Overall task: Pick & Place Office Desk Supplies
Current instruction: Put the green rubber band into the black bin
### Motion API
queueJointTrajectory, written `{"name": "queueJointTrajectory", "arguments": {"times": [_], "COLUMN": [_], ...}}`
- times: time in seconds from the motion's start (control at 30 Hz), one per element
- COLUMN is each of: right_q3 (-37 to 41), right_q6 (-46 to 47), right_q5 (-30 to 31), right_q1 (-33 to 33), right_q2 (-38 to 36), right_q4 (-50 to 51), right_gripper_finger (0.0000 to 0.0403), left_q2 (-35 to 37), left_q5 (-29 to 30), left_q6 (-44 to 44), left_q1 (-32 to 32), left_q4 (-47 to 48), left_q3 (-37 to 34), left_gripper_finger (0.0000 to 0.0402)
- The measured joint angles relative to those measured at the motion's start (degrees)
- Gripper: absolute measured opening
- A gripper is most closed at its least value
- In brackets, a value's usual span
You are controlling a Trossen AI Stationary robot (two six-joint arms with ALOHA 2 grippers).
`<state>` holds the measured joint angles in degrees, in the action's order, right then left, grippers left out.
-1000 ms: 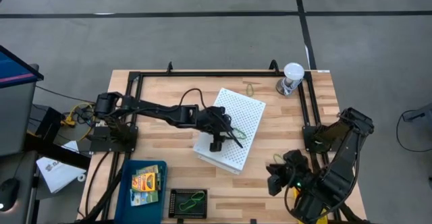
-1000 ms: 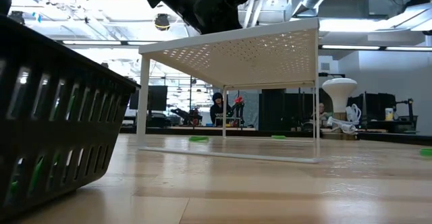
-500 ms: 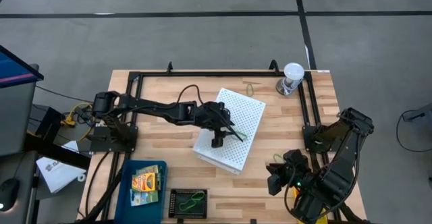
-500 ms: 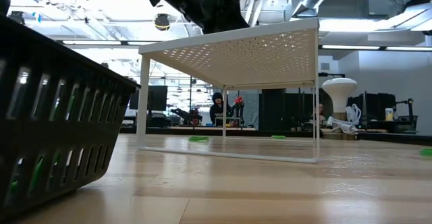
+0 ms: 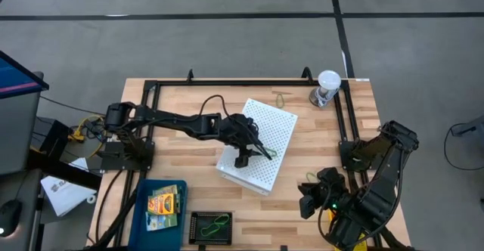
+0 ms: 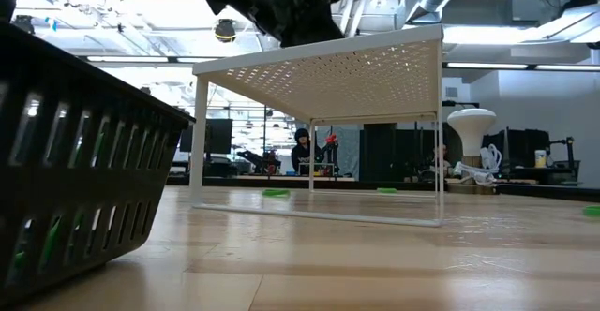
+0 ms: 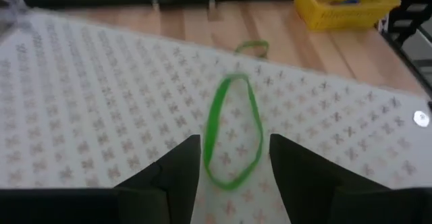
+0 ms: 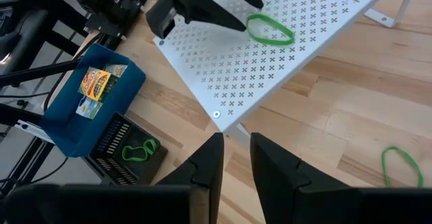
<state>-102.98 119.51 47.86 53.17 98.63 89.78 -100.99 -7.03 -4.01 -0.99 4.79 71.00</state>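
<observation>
A green rubber band (image 7: 233, 129) lies flat on top of the big white perforated box (image 5: 261, 141) in the middle of the table. My left gripper (image 7: 236, 140) hovers low over that top, open, one finger on either side of the band's near end; I see no touch. The right wrist view shows the band (image 8: 270, 30) just past the left gripper's fingertips (image 8: 243, 25). My right gripper (image 8: 236, 143) waits above the table's near right corner, open by a narrow gap and with nothing in it. Crayon boxes (image 5: 164, 203) lie in a blue tray (image 5: 144, 206).
A black basket (image 5: 210, 226) at the near edge holds another green band. Loose bands lie on the wood near the far edge (image 5: 280, 98) and by the right arm (image 8: 401, 166). A lamp with a white top (image 5: 327, 88) stands at the far right corner.
My left gripper has turned slightly at the wrist while staying over the white box. The green band lies where it was.
</observation>
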Motion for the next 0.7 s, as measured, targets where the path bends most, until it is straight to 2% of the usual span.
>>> {"name": "queueJointTrajectory", "arguments": {"times": [0.53, 0.6, 0.7], "right_q3": [0.0, 0.0, 0.0], "right_q6": [0.1, 0.1, 0.1], "right_q5": [0.0, 0.0, 0.0], "right_q1": [0.1, 0.1, 0.1], "right_q2": [0.0, 0.0, 0.0], "right_q4": [-0.7, -0.8, -1.2], "right_gripper_finger": [0.0072, 0.0072, 0.0072], "left_q2": [-3.8, -3.8, -3.4], "left_q5": [-0.6, -0.4, -0.4], "left_q6": [0.4, 1.5, 3.1], "left_q1": [0.3, 0.4, 0.1], "left_q4": [-1.1, -1.0, -0.4], "left_q3": [0.3, 0.3, 0.2], "left_gripper_finger": [0.0170, 0.0160, 0.0122]}}
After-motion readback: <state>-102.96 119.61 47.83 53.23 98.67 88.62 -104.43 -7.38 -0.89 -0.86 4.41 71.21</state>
